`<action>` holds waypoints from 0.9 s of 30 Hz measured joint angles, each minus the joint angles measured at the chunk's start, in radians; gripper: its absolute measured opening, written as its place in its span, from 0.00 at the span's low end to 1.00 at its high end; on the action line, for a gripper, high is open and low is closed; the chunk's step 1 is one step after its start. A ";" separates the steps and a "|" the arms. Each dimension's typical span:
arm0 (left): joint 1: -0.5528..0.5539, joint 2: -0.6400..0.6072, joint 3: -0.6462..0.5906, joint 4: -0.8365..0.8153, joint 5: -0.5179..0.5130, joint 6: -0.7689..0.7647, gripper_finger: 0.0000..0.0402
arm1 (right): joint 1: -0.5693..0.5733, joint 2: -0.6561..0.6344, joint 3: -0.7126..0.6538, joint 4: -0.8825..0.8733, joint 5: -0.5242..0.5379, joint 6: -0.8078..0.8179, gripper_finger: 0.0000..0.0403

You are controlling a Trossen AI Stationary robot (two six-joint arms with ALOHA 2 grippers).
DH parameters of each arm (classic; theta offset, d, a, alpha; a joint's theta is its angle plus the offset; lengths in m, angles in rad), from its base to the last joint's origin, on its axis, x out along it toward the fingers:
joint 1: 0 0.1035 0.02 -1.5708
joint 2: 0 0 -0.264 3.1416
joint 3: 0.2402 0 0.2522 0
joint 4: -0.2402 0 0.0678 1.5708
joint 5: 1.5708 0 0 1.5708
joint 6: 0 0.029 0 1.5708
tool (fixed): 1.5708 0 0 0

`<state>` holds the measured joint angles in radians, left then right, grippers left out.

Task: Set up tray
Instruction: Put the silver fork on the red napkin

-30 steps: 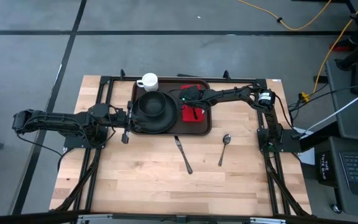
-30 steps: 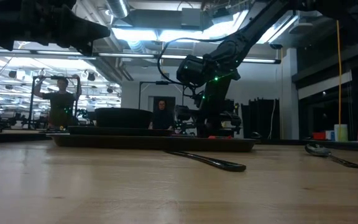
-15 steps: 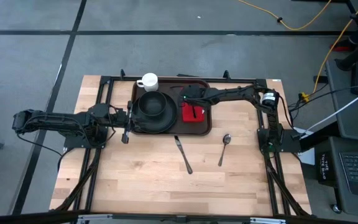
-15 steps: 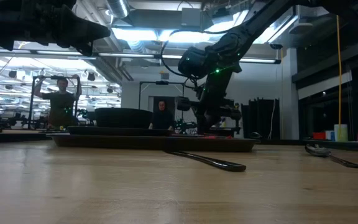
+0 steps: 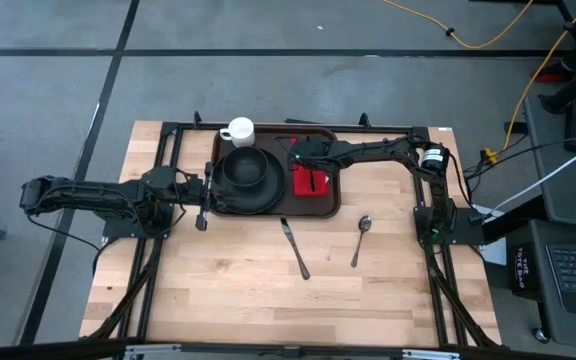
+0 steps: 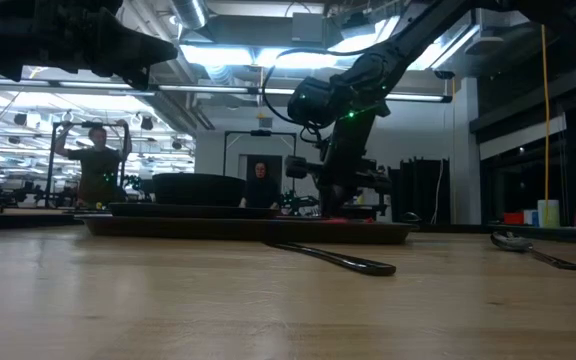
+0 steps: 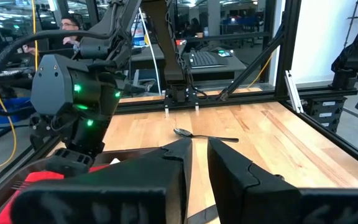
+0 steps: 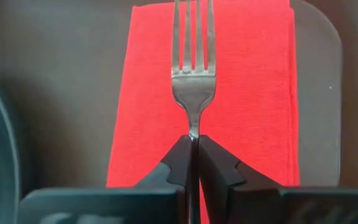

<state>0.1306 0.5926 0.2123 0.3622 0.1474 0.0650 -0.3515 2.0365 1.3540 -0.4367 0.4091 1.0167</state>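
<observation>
The dark brown tray (image 5: 328, 206) lies at the table's far middle. On it are a round black plate (image 5: 248, 172) and, to the plate's right, a red napkin (image 5: 302, 186). My right gripper (image 5: 312, 172) reaches over the napkin (image 8: 253, 93) from the right and is shut on a steel fork (image 8: 192, 68). The fork's tines point toward the far edge. My left gripper (image 5: 208, 192) hovers high above the tray's left rim, its fingers (image 7: 173, 168) nearly together. My right gripper pinches the fork's handle (image 8: 192, 127) just behind the head, between the two fingertips, slanting down from the right and across the fork. The head sits over the napkin; I cannot tell whether it rests on it. My left gripper points level from the table's left, well above the tray.
A white cup (image 5: 238, 131) stands on the tray in its far left corner. A knife (image 5: 296, 250) and a spoon (image 5: 361, 238) lie on the bare wood near the tray's front edge. The table's near half is open wood. People stand in the room behind.
My right gripper has risen a little above the napkin, staying shut on the fork. My left arm has kept still.
</observation>
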 joint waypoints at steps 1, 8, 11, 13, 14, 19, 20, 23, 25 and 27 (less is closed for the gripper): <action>0.000 0.000 0.000 0.000 0.000 0.000 0.11 | 0.000 0.000 0.000 0.001 0.000 0.001 0.07; 0.000 0.000 0.000 0.000 0.000 0.000 0.11 | 0.000 0.000 0.000 -0.001 0.000 -0.006 0.07; 0.000 0.000 0.000 0.000 0.000 0.000 0.11 | 0.000 0.000 0.000 0.001 0.001 -0.019 0.05; 0.000 0.000 0.000 0.000 0.000 0.000 0.11 | 0.000 0.001 0.000 0.002 0.012 -0.013 0.06; 0.000 0.000 0.000 0.000 0.000 0.000 0.11 | 0.000 0.003 0.000 0.003 0.016 -0.006 0.06; 0.000 0.000 0.000 0.000 0.000 0.000 0.12 | 0.000 0.012 0.000 0.009 0.016 -0.003 0.08; 0.000 0.000 0.000 0.000 0.000 0.000 0.12 | 0.000 0.014 0.000 0.006 0.016 -0.003 0.08; 0.000 0.000 0.000 0.000 0.000 0.000 0.11 | 0.000 0.024 0.000 0.019 0.016 -0.004 0.07; 0.000 0.000 0.000 0.000 0.000 0.000 0.11 | 0.000 0.026 -0.001 0.009 0.016 -0.005 0.06; 0.000 0.000 0.000 0.000 0.000 0.000 0.11 | 0.000 0.026 0.000 0.017 0.016 -0.005 0.06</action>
<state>0.1304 0.5926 0.2123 0.3622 0.1474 0.0650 -0.3515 2.0621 1.3536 -0.4193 0.4254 1.0116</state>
